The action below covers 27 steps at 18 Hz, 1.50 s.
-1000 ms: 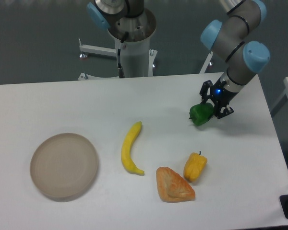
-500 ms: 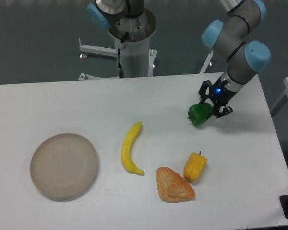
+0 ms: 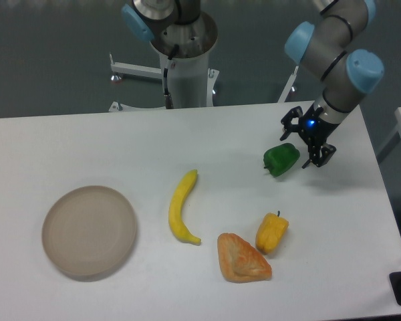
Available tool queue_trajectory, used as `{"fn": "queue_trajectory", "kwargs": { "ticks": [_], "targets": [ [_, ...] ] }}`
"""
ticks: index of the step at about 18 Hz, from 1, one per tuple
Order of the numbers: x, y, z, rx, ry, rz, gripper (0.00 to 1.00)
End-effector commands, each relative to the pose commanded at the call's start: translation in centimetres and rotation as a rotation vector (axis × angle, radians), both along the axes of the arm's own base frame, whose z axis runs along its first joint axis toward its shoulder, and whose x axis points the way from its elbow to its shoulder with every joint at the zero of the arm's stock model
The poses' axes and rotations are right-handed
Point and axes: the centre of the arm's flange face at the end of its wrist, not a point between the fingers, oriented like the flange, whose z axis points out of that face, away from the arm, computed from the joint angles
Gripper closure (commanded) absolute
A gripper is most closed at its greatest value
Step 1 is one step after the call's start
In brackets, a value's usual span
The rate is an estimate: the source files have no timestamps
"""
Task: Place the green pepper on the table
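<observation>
The green pepper (image 3: 281,160) lies on the white table (image 3: 87,144) at the right, its stem pointing left. My gripper (image 3: 306,140) is open and empty. It hangs just to the right of and slightly above the pepper, with its black fingers (image 3: 323,155) spread apart and off the pepper.
A yellow pepper (image 3: 272,232) and an orange pastry (image 3: 241,258) lie in front of the green pepper. A banana (image 3: 181,207) lies mid-table. A round beige plate (image 3: 89,231) sits at the front left. The table's right edge is near the gripper.
The gripper has let go of the green pepper, opened, and pulled back up and to the right. The pepper now rests on the table.
</observation>
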Motion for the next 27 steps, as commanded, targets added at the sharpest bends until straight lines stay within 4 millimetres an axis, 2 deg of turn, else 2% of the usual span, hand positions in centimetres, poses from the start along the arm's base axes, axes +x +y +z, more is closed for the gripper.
{"fn": "queue_trajectory", "kwargs": {
  "ticks": [2, 5, 10, 13, 16, 20, 23, 27],
  "targets": [
    [0.4, 2.6, 1.4, -0.014, 0.048, -0.014, 0.0],
    [-0.4, 5.7, 3.3, -0.038, 0.122, 0.006, 0.0],
    [-1.2, 9.6, 4.3, -0.006, 0.181, 0.011, 0.0],
    [-2.2, 10.4, 3.9, -0.011, 0.231, 0.022, 0.0],
    [-1.4, 12.9, 4.4, -0.038, 0.292, 0.001, 0.0],
    [-2.0, 13.7, 4.1, -0.052, 0.303, 0.045, 0.0],
    [-1.3, 14.8, 3.9, -0.044, 0.32, 0.034, 0.0],
    [-1.3, 14.9, 3.6, -0.046, 0.314, 0.058, 0.0]
  ]
}}
